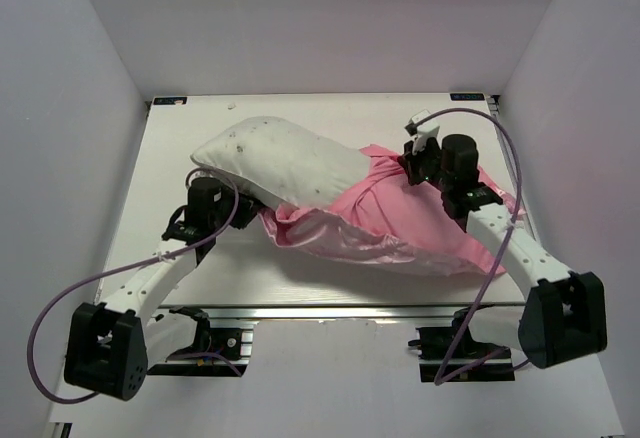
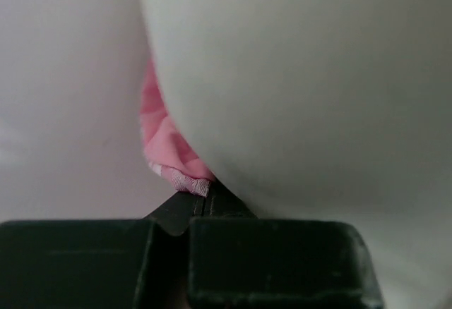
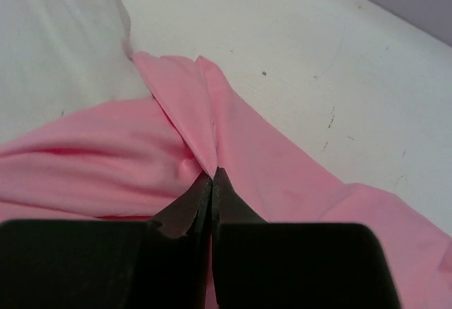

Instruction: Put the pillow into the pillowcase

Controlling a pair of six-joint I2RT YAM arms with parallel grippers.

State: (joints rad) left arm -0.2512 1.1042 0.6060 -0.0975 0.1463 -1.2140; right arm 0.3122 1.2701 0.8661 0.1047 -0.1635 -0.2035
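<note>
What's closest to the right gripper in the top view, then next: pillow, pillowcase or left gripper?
1. pillowcase: pinched by the right gripper.
2. pillow: left of it, tucked into the pillowcase.
3. left gripper: far left, at the pillow's near edge.

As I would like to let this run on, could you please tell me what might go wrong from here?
1. The left gripper pinches only the hem edge of the pillowcase; the shiny fabric may slip free under a pull.
2. The right gripper holds a thin bunched fold, so pulling could tighten the opening rather than widen it.
3. About half the pillow lies outside; it may shift with the fabric instead of going in.
</note>
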